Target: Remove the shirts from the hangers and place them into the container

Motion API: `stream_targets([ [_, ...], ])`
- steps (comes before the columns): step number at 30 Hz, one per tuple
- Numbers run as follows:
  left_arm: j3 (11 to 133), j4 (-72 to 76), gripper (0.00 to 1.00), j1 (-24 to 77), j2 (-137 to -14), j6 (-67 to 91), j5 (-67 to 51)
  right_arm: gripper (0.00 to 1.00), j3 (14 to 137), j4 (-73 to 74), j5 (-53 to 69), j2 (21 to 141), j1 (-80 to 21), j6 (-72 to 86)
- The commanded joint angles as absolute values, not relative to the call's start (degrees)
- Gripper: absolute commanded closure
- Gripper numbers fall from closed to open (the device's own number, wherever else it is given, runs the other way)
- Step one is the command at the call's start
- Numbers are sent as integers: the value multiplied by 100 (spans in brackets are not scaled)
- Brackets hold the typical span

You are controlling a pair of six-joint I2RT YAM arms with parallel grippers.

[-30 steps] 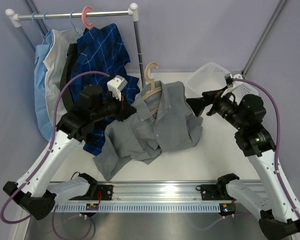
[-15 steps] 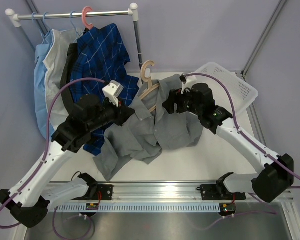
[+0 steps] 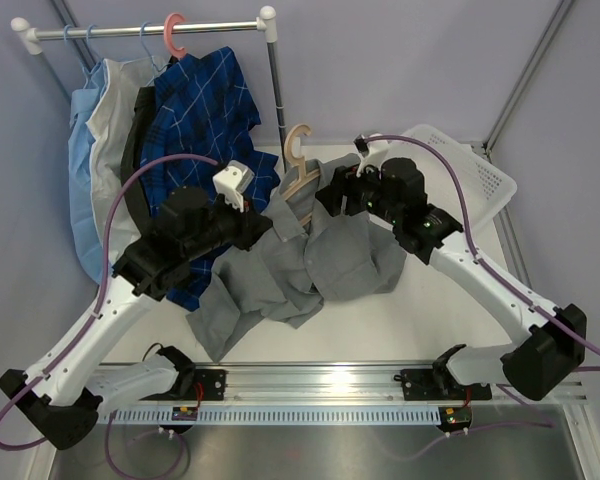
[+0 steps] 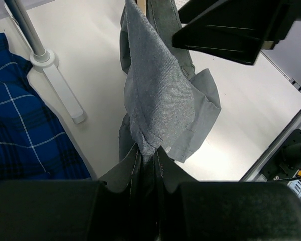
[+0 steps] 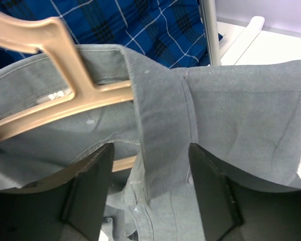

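Status: 0 of 2 shirts in. No shirt shows in the basket [image 3: 483, 176] at the upper right of the top view, though the right arm hides part of it.

- grey shirt [image 3: 350, 260]: held up off the table [image 3: 430, 330] by the left gripper at centre frame, collar still over the tan hanger [image 5: 65, 52]. Not off yet.
- plaid shirt [image 3: 195, 100]: upper left, hanging on the pink hanger [image 3: 173, 35] from the rail [image 3: 150, 30]. Untouched.

Grippers:
- left gripper [image 4: 147, 160]: clamped on a pinch of grey shirt fabric, left of centre.
- right gripper [image 5: 149, 150]: jaws apart, straddling the grey collar right beside the tan hanger, gripping nothing.

My read: mid-strip on shirt one. Left to do: free the grey shirt from its hanger, drop it in the basket, then repeat for the plaid shirt.

Count: 2 task shirts, 2 task hangers (tan, pink), 1 basket, 2 arms. Also three other garments on the rail, far left: light blue, white, black.
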State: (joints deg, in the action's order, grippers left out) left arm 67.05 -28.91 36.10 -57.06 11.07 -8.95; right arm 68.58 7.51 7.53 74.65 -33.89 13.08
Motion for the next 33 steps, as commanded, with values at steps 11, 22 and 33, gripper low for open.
stream_targets([
  [11, 6461, -2794, 100, 3647, -5010, 818, -642, 96, 7435, 1141, -816, 7770, -3358, 669],
  [22, 6284, -2944, 100, 3647, -4895, 676, -897, 75, 7497, 1380, 331, 7595, -2733, 615],
  [33, 7154, -2654, 100, 3647, -6037, 1072, -1090, 47, 7102, 484, 1415, 6505, -3120, 808],
])
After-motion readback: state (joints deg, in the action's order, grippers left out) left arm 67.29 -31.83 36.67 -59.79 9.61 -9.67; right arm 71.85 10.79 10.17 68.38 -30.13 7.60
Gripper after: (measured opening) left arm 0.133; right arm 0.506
